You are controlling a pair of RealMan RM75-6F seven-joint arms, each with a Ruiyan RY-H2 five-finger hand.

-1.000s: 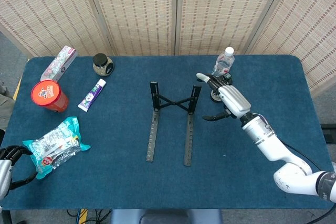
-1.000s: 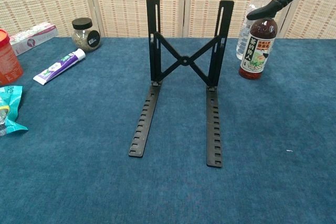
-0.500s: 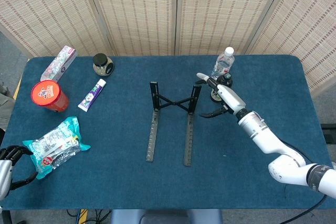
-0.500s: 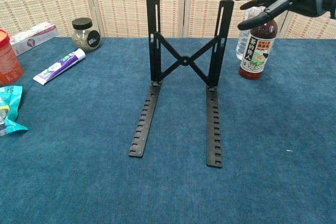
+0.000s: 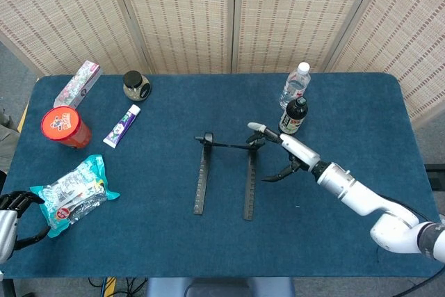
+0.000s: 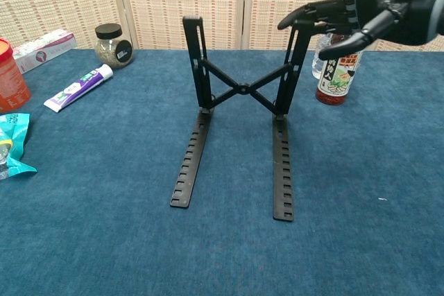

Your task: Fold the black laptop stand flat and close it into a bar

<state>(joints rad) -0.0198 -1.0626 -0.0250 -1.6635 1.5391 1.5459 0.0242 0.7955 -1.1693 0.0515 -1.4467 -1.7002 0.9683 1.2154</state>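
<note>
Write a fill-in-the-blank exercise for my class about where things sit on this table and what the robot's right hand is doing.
1. The right hand has its fingers at the top of the black laptop stand's ____ upright.
2. The dark bottle stands directly in front of the ____ water bottle.
3. The toothpaste tube lies between the red can and the small glass ____.

Missing words: right; clear; jar

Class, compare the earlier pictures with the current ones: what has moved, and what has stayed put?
The right hand moved from the bottles to the stand, its fingers now on the right upright's top, which has tipped down and forward. The left hand, the bottles and the other items stayed put.
</note>
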